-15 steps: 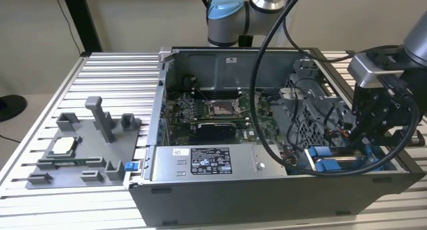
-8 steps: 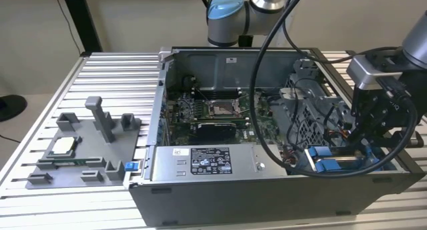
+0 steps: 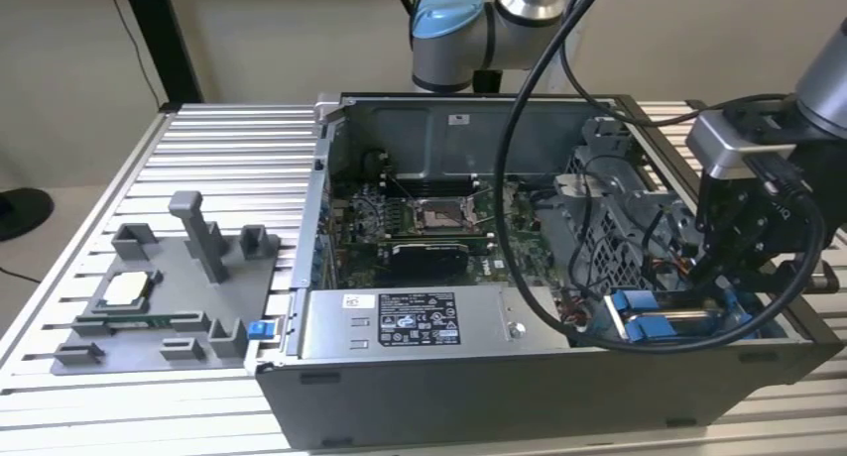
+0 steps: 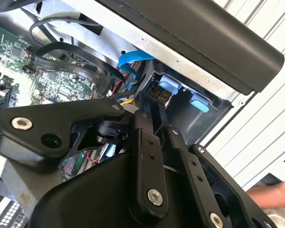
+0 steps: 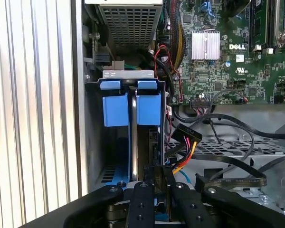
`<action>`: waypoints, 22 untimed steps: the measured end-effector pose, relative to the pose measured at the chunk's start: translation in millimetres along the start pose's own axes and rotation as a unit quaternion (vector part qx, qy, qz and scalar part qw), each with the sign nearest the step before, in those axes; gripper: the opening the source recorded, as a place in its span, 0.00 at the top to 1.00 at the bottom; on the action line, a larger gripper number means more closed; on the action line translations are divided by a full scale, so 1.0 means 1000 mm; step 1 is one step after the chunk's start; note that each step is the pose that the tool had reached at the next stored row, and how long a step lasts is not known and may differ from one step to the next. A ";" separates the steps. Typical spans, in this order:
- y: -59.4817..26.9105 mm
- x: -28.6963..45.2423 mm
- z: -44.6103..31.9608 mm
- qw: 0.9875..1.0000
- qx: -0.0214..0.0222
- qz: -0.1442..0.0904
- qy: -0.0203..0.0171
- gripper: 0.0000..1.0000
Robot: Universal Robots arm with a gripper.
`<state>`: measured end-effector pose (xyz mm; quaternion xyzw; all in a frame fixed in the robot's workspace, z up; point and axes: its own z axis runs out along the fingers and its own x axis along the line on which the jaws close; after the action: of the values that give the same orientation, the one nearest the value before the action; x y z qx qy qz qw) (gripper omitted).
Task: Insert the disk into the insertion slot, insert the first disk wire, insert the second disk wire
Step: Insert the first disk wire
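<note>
Your gripper [image 5: 159, 172] reaches down into the exterior view's right end of the open grey steel PC case [image 3: 530, 406]. Its black fingers [image 5: 143, 204] are drawn almost together, clenched on something narrow that you cannot make out.

Just past the tips sits the flat silver-grey disk in its bright blue plastic bracket [image 5: 147, 108]. You see the bracket's two blue tabs, side by side and level, sunk inside the grey metal insertion slot [image 5: 96, 152]; the disk's body shows between them. From that, judge the first step done.

A bundle of red, yellow and black wires [image 5: 183, 159] runs from a black plug [image 5: 189, 134] straight to the gripper's tips. The work therefore looks to be on a disk wire, but you cannot tell whether any connector is seated. In the second wrist view a flat light-blue ribbon cable [image 4: 133, 59] arcs over the slot with its end hidden, so count neither wire as finished.

Beside the slot lies the green motherboard [image 5: 228, 61], and along the case's near wall sits the grey labelled power-supply box [image 3: 411, 322]. The case rests on a ribbed aluminium table [image 3: 198, 169], with a grey plastic fixture tray [image 3: 173, 297] well apart toward the exterior view's left. A person's hand [image 4: 273, 194] shows at the edge of the second wrist view, outside the case.
</note>
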<state>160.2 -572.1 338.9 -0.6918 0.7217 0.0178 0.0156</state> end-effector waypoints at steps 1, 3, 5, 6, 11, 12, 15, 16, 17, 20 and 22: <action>0.0000 0.0000 0.0004 1.000 0.000 0.000 0.000 1.00; 0.0000 -0.0001 0.0016 1.000 0.001 0.000 -0.001 1.00; 0.0000 0.0000 0.0017 1.000 0.001 0.000 0.000 1.00; 0.0000 -0.0001 0.0015 1.000 0.001 0.000 0.000 1.00; 0.0000 -0.0002 0.0031 1.000 0.001 0.000 0.000 1.00; 0.0000 0.0000 0.0043 1.000 0.001 0.000 0.000 1.00; 0.0000 0.0000 0.0065 1.000 0.001 0.000 0.001 1.00; 0.0000 0.0001 0.0068 1.000 0.001 0.000 0.001 1.00; 0.0000 0.0001 0.0072 1.000 0.001 0.000 0.000 1.00; 0.0000 0.0001 0.0073 1.000 0.001 0.000 0.000 1.00; 0.0000 0.0000 0.0076 1.000 0.001 0.000 0.000 1.00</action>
<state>160.1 -571.8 331.4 -0.6918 0.7217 0.0175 0.0161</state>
